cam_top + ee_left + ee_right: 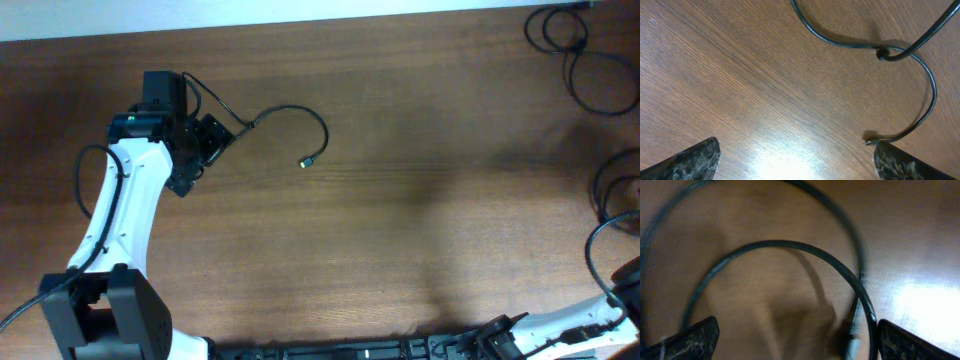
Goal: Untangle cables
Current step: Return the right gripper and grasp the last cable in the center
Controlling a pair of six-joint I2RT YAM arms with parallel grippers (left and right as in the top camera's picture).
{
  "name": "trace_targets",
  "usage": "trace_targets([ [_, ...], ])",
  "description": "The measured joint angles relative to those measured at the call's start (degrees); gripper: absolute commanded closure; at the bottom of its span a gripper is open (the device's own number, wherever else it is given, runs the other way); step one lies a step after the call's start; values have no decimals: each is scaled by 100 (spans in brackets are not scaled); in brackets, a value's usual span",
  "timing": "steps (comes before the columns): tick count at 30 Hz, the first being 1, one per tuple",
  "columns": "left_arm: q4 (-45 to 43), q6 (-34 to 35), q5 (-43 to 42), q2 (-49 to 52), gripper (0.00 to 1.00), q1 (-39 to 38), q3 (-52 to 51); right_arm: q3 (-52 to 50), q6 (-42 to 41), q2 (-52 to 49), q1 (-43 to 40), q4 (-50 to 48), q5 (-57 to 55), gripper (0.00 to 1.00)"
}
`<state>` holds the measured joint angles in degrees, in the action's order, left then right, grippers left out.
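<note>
A thin black cable [300, 112] lies on the table at the upper left and curves round to a small plug [305, 162]. My left gripper [205, 148] sits at the cable's left end. In the left wrist view it [797, 162] is open and empty, well above the wood. There the cable [840, 41] crosses itself at a small knot [882, 52], and its tip [869, 142] lies on the table below the right finger. My right gripper [800, 342] is open over blurred loops of cable [790, 247], low to the table and holding nothing.
A bundle of coiled black cables [575, 50] lies at the far right corner. More loops [610, 190] lie along the right edge. The right arm's links [560, 335] run along the bottom right. The table is brown wood [420, 220].
</note>
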<state>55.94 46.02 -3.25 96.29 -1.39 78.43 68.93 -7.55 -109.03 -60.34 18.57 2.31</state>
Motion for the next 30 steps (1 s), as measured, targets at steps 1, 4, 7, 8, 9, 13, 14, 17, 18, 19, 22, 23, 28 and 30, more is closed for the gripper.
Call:
trace_targets([
  [1, -2, 0, 0, 0, 1, 0, 0, 22, -20, 264, 103, 96, 195, 2],
  [4, -2, 2, 0, 0, 1, 0, 0, 138, -616, 1644, 765, 490, 1064, 1],
  [7, 0, 2, 0, 0, 1, 0, 0, 245, -863, 2059, 2575, 1716, 2072, 2],
  [8, 2, 2, -2, 0, 1, 0, 0, 227, -890, 2031, 3204, 1928, 2243, 1],
  [9, 4, 2, -2, 0, 1, 0, 0, 232, -903, 2004, 3696, 2068, 2227, 2],
  [13, 0, 2, -2, 0, 1, 0, 0, 232, -901, 1615, 5624, 2531, 1917, 1],
  [14, 0, 2, -2, 0, 1, 0, 0, 232, -896, 1521, 5989, 2546, 1759, 1],
  [17, 0, 2, -2, 0, 1, 0, 0, 232, -898, 1416, 6789, 2474, 1508, 1],
  [18, 0, 2, -2, 0, 1, 0, 0, 232, -905, 1408, 6961, 2380, 1480, 2],
  [19, 4, 2, -2, 0, 1, 0, 0, 227, -898, 1390, 7112, 2098, 1436, 1],
  [22, -4, 2, -2, 0, 1, 0, 0, 181, -890, 1335, 7604, 986, 1408, 1],
  [23, -7, 2, -2, 0, 1, 0, 0, 190, -855, 1320, 7689, 577, 1399, 1],
  [28, 0, 2, -2, 0, 1, 0, 0, 197, -697, 791, 8078, -1635, 1530, 1],
  [30, 4, 2, -2, 0, 1, 0, 0, 328, -697, 315, 8172, -2046, 1827, 1],
])
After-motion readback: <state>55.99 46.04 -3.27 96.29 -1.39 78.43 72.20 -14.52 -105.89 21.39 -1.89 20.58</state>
